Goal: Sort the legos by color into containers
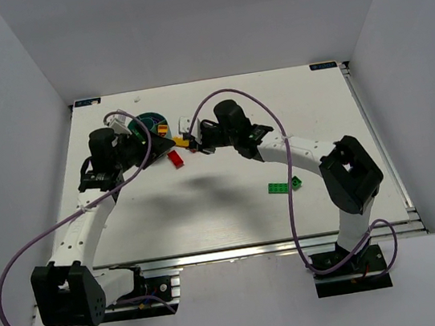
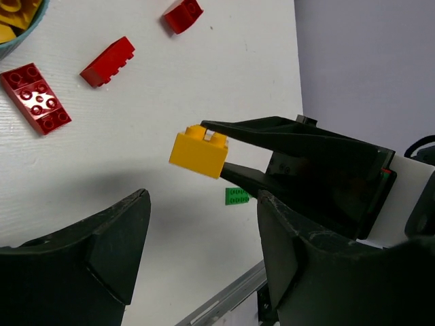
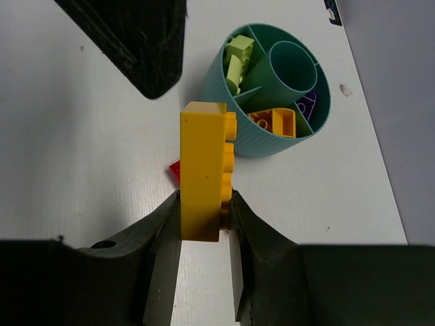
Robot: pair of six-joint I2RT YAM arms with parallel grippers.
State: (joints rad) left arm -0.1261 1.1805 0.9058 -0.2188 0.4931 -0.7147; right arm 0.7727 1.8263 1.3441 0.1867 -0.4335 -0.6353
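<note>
My right gripper (image 3: 204, 198) is shut on a yellow brick (image 3: 203, 170) and holds it above the table, just short of the teal cup (image 3: 239, 139). The cup's compartments hold light green (image 3: 238, 58), orange (image 3: 272, 122) and purple (image 3: 307, 105) bricks. In the left wrist view the same yellow brick (image 2: 198, 152) sits in the right gripper's black fingers (image 2: 272, 132). My left gripper (image 2: 202, 204) is open and empty, hovering beside the cup (image 1: 146, 116). Three red bricks (image 2: 35, 98) (image 2: 107, 62) (image 2: 183, 15) lie on the table. A flat green plate (image 1: 283, 187) lies mid-right.
One red brick (image 1: 175, 158) lies below the two grippers; a corner of one shows beside the yellow brick (image 3: 174, 170). The left gripper's finger (image 3: 136, 41) hangs close to the cup's near side. The cup's rim (image 2: 15, 42) with yellow bricks inside shows at the top left.
</note>
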